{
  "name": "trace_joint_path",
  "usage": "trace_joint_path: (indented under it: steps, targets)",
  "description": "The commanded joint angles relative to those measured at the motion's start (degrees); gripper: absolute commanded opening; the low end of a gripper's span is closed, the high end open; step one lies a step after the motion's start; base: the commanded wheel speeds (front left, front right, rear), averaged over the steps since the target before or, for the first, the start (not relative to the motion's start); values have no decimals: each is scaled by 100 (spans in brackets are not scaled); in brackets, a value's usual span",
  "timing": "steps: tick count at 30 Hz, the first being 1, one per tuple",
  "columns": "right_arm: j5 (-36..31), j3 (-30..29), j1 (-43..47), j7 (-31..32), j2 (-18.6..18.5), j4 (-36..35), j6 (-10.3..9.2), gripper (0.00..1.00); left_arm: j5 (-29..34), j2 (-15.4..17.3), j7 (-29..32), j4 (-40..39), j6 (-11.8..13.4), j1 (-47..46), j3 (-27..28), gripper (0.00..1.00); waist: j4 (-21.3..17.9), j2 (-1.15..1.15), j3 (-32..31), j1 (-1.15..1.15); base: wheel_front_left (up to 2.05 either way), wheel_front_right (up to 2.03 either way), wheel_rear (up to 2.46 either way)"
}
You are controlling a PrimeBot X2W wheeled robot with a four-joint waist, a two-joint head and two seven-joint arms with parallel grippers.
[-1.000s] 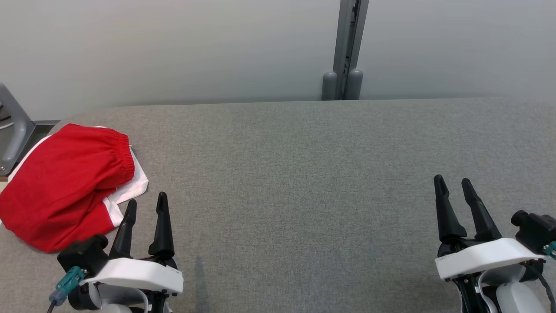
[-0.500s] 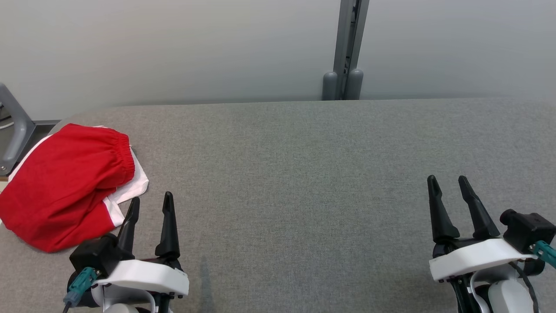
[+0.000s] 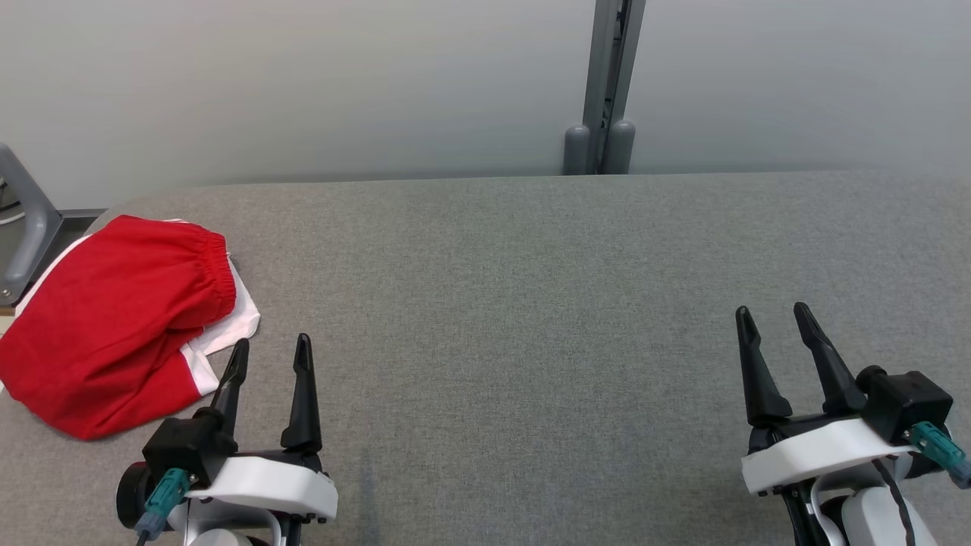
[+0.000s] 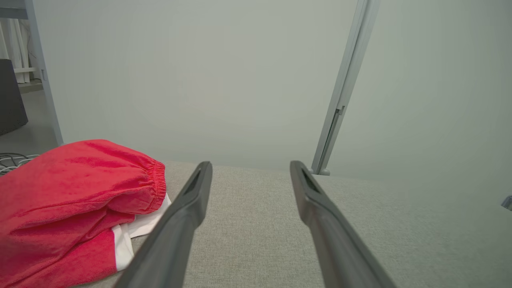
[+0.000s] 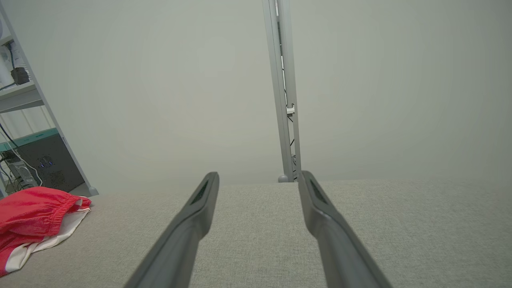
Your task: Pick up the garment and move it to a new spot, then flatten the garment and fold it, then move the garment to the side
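Item under inspection: a pair of red shorts [image 3: 114, 318] with white trim and a gathered elastic waistband. The shorts are found bunched and folded over on the grey fabric-covered table [image 3: 493, 303], at the 9 o'clock side of the head view, with one edge overhanging the table's left end.

Left gripper [image 3: 273, 341]: its two dark fingers are held apart and nothing is gripped. It is positioned low at 7 o'clock in the head view, fingers pointed toward 12 o'clock. The shorts are located at roughly 10 o'clock from its fingertips, just beside the nearer finger; contact is not observed. In the left wrist view the white trim is seen close to the left finger.

Right gripper [image 3: 771, 309]: fingers likewise spread, nothing held. It is stationed at 5 o'clock in the head view, well apart from the shorts, which lie toward its 9 o'clock.

A grey upright post [image 3: 607, 76] is noted behind the table at 12 o'clock.
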Motion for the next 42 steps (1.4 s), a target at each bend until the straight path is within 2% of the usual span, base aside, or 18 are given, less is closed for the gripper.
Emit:
trace_joint_path:
  steps: [1,18,42]
  targets:
    - [-107,1,-79,-47,-22,-12,12,100,106,33,-41,-33,21,-85,-5,100,-2,0,1,0,0,0,0]
    - [-732,70,-86,-234,-24,23,13,100,745,38,-216,-50,107,-72,-94,100,13,0,6,0,0,0,0]
    - [-531,170,-59,-222,-20,124,14,100,537,37,-206,34,125,-112,-87,100,138,0,-1,0,0,0,0]
